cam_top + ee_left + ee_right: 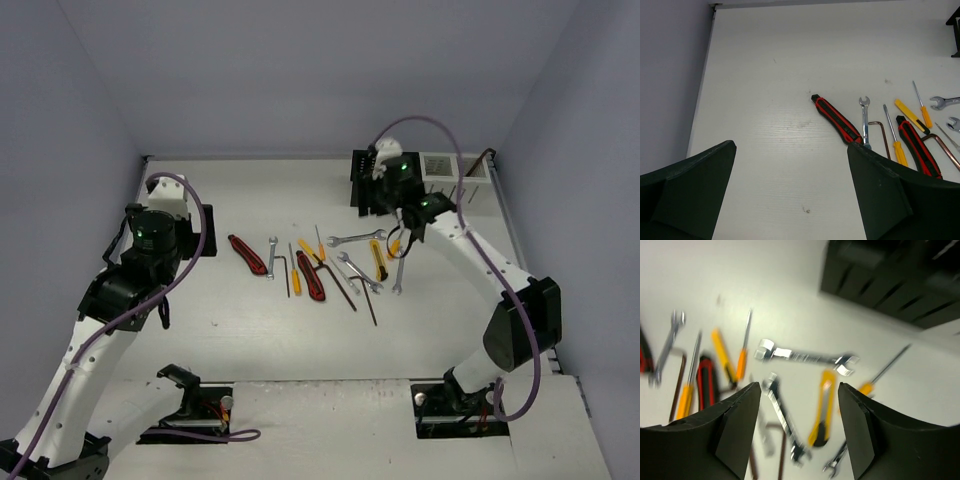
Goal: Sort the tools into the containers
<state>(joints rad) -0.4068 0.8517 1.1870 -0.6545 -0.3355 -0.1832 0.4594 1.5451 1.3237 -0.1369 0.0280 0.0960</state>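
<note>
The tools lie in a loose row mid-table: a red-black utility knife [247, 254], silver wrenches [357, 238], hex keys [285, 272], orange screwdrivers [295, 270] and a yellow utility knife [378, 260]. The black container [375, 185] and the white container [448, 175] stand at the back right. My right gripper [408, 232] is open and empty, hovering over the yellow knife [822, 410] and a wrench [785, 420]. My left gripper [150, 305] is open and empty over bare table, left of the red-black knife [836, 119].
The black container [890, 280] shows behind the tools in the right wrist view. A second red-black knife [917, 150] and a wrench [865, 122] lie by my left gripper's right finger. The side wall runs along the table's left edge [705, 75].
</note>
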